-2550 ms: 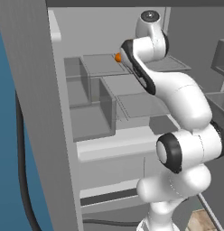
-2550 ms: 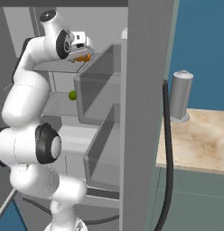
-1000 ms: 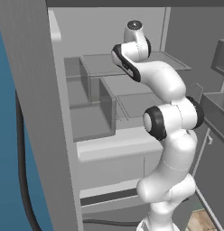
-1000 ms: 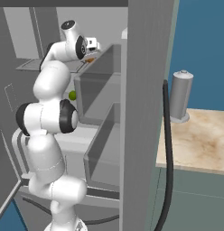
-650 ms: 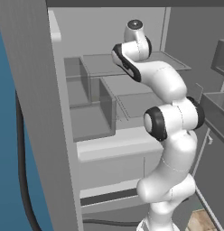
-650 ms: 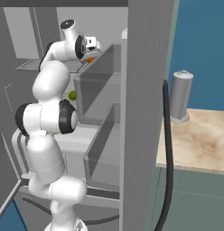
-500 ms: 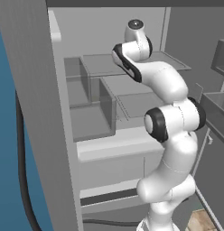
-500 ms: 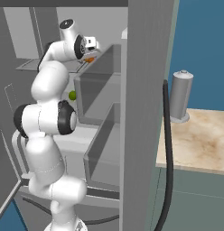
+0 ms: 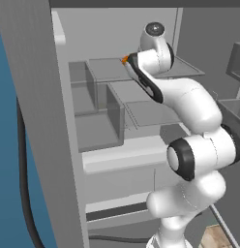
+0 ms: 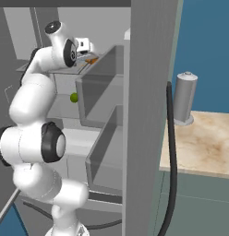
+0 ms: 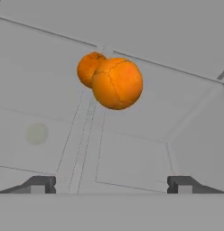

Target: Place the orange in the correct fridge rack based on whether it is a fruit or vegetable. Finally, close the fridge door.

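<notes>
Two oranges (image 11: 114, 81) block the shelf (image 11: 132, 158) ahead.

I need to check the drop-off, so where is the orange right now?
In the hand view the orange lies on the fridge shelf ahead of the open gripper, touching a second orange fruit behind it.

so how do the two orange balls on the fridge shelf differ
In the hand view the nearer orange looks bigger and overlaps the farther orange ball, so it shows whole while the farther one is partly hidden. The nearer orange has clear thin dark segment lines; the farther ball's are fainter. Both are round, the same orange colour, and lie free ahead of the open tool.
</notes>
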